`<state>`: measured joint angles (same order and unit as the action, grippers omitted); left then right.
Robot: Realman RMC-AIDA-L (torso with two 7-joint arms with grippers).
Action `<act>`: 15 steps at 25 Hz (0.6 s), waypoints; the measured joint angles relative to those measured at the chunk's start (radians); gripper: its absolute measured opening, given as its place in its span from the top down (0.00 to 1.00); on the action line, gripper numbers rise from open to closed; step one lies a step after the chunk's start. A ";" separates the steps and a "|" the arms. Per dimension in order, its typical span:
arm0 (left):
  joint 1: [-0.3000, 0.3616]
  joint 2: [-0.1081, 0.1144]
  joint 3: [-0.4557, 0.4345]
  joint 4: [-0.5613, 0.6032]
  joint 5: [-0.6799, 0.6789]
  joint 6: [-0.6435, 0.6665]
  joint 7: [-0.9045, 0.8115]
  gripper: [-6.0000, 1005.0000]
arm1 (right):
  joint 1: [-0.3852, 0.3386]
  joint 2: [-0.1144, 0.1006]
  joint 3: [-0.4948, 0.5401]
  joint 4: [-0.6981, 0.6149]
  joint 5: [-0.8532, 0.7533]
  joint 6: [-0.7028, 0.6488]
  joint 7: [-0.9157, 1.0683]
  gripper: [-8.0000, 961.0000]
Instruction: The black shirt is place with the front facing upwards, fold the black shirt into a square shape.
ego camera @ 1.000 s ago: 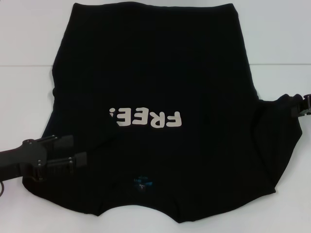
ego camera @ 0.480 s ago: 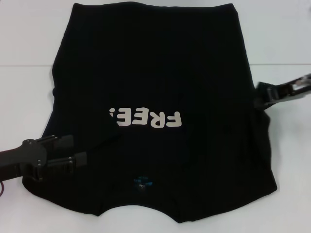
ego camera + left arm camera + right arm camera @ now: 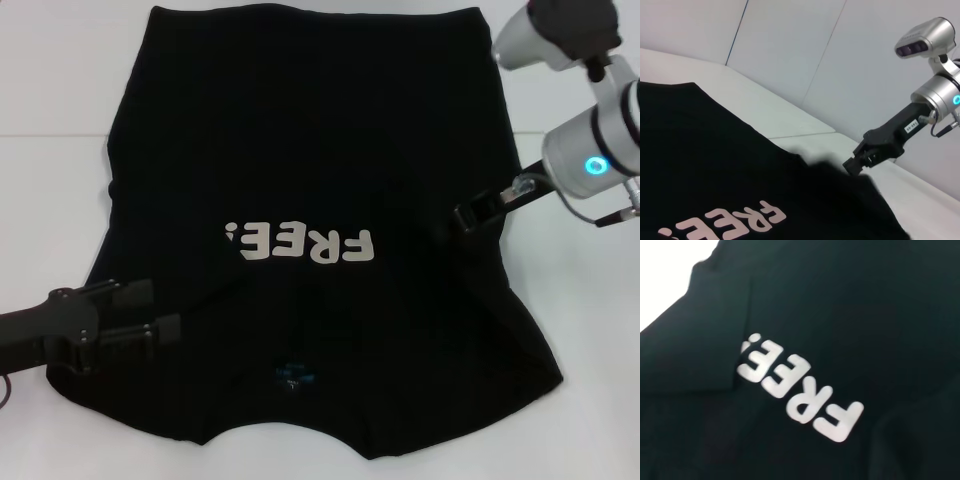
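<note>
The black shirt point(image 3: 310, 130) lies flat on the white table point(image 3: 60, 70), its white "FREE!" lettering point(image 3: 300, 243) facing up and a small blue neck label point(image 3: 293, 377) near the front edge. My right gripper point(image 3: 470, 215) is over the shirt's right side, shut on the right sleeve, which it holds lifted and drawn inward. The left wrist view shows this gripper point(image 3: 855, 162) pinching the raised cloth edge. At the shirt's front left, my left gripper point(image 3: 160, 307) rests open, its fingers apart above the folded-in left sleeve. The right wrist view shows the shirt point(image 3: 880, 300), lettering and a corner of white table.
White table surface surrounds the shirt on the left, right and back. A seam line in the table point(image 3: 570, 133) runs across behind the right arm. A pale wall point(image 3: 815, 55) stands behind the table.
My right gripper has swung in from the table's right edge, carrying the right sleeve leftward over the shirt body. The left gripper has stayed put.
</note>
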<state>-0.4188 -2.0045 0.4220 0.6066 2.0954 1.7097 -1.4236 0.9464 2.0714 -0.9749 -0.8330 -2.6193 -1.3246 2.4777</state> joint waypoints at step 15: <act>-0.016 0.020 -0.023 -0.014 -0.007 0.002 -0.230 0.17 | -0.253 -0.074 0.200 0.111 0.541 -0.108 -0.520 0.55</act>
<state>-0.4343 -1.9849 0.3991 0.5930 2.0879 1.7115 -1.6538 0.6933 1.9977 -0.7749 -0.7216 -2.0785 -1.4327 1.9581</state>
